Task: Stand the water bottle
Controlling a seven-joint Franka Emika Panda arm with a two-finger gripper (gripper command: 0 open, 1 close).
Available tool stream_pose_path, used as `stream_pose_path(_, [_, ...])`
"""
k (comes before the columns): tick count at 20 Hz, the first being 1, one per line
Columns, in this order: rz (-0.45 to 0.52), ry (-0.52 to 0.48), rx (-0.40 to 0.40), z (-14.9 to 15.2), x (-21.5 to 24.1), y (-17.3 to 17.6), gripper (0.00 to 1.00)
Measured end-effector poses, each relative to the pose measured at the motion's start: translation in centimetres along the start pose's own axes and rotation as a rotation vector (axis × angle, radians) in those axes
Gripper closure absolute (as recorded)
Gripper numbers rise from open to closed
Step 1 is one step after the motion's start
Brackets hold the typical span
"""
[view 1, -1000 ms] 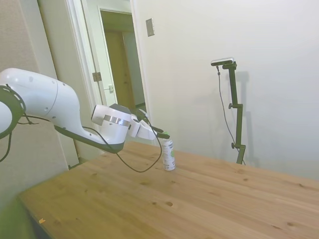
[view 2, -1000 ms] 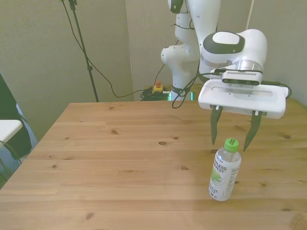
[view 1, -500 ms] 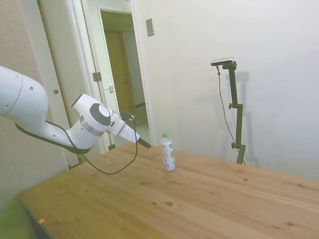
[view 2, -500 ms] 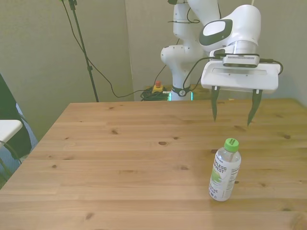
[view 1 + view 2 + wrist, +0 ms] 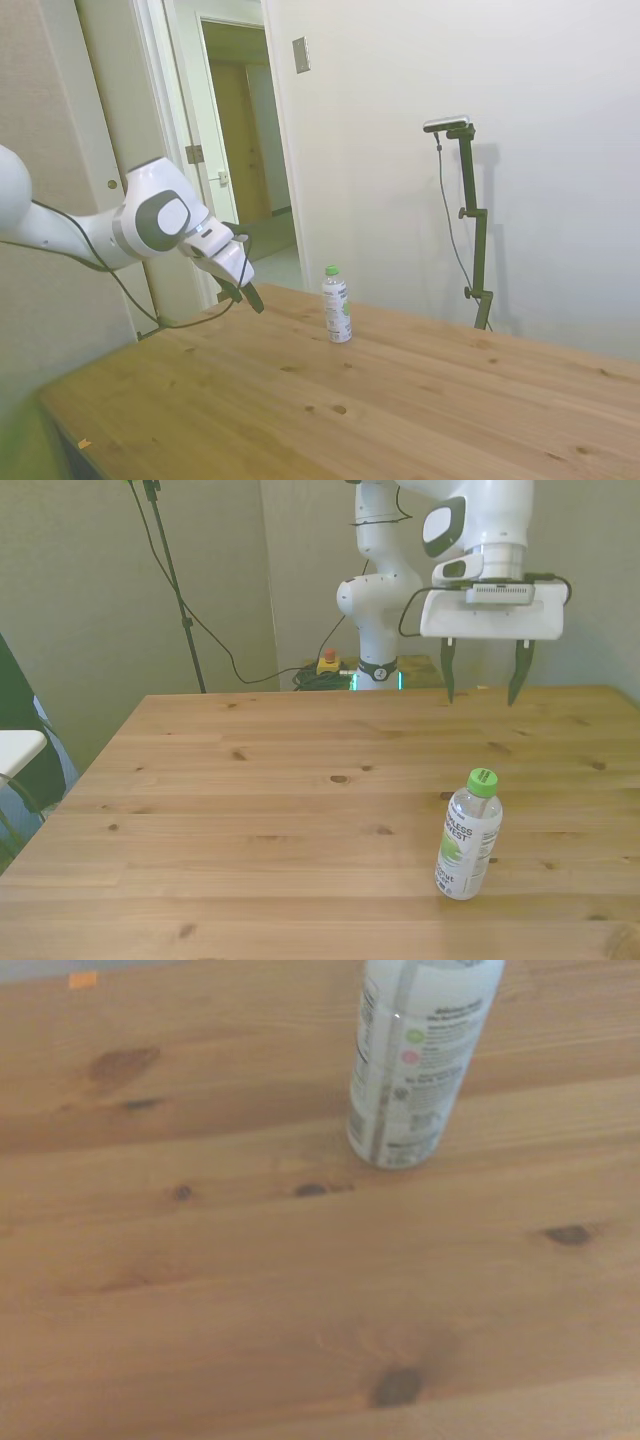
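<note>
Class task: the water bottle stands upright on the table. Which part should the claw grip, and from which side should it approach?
Grip the water bottle around its labelled middle, coming level from the robot's side. The body is a straight, upright cylinder; the green cap is narrow, so probably a poorer hold. The claw is open and well clear.

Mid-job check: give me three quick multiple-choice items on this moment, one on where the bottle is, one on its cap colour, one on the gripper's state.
1. Where is the water bottle in the front view?
A. On the table, toward the front view's right
B. Between the fingers
C. On the floor

2. What colour is its cap?
A. Blue
B. Green
C. Red

3. How is the gripper?
A. Shut on the bottle
B. Open, holding nothing
C. Shut, empty

Answers: 1 A, it stands upright on the wood there. 2 B, the cap shows bright green. 3 B, the fingers hang apart above the table's far edge, clear of the bottle.
</note>
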State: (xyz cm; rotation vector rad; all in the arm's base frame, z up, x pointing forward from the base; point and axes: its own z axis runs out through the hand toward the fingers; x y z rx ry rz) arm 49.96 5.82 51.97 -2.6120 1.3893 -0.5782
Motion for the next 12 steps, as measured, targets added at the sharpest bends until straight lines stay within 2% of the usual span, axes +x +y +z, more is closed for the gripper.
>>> stream_pose_path(3, [-0.029,-0.054,-0.044,-1.5,2.0,2.6,0.00])
stream_pose_path(7, [-0.058,-0.091,-0.097,-0.6,0.9,3.9,0.00])
stream_pose_path(12, [-0.059,-0.129,-0.109,-0.8,0.9,6.5,0.00])
